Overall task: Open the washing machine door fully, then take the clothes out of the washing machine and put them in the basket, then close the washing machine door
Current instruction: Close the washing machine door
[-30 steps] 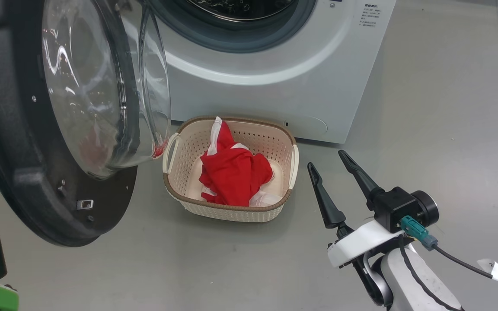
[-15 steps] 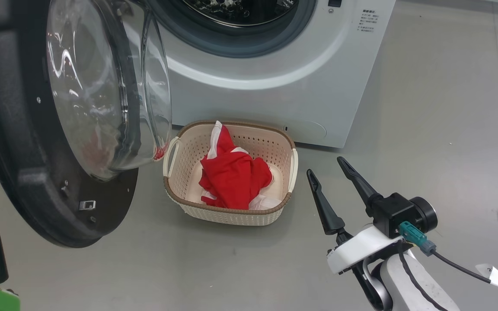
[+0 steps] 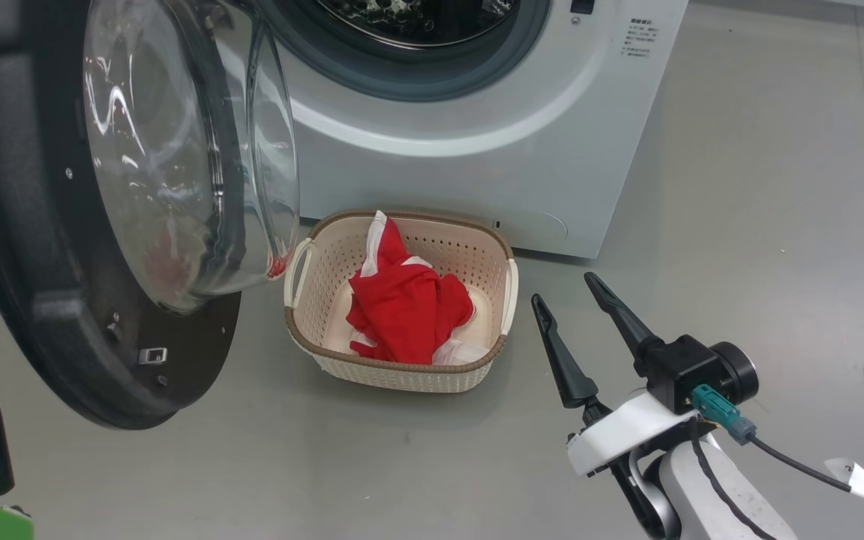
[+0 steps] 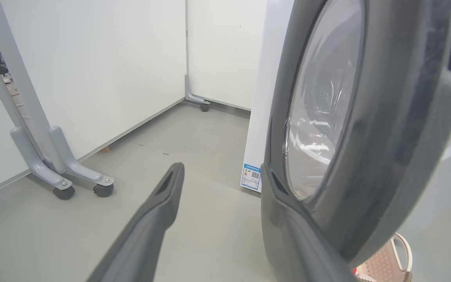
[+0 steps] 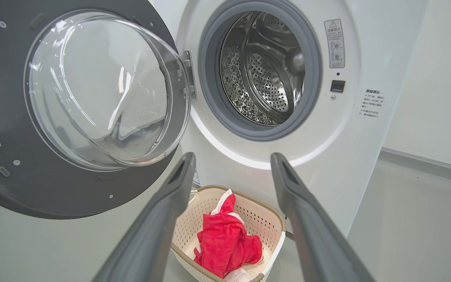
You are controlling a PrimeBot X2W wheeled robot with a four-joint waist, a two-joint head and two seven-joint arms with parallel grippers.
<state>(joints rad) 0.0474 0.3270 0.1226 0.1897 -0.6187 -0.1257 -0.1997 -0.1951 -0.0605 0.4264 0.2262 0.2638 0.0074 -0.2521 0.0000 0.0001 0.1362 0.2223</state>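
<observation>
Beside basket (image 3: 402,377), right jaws wide, about level

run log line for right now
door: open wide | drum: looks empty | clothes: in basket | left fingers: open, by door's outer face | right fingers: open, holding nothing | pending: close door

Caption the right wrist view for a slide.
Washing machine door open, drum looks empty, red garment in the basket on the floor, right gripper with jaws open.
</observation>
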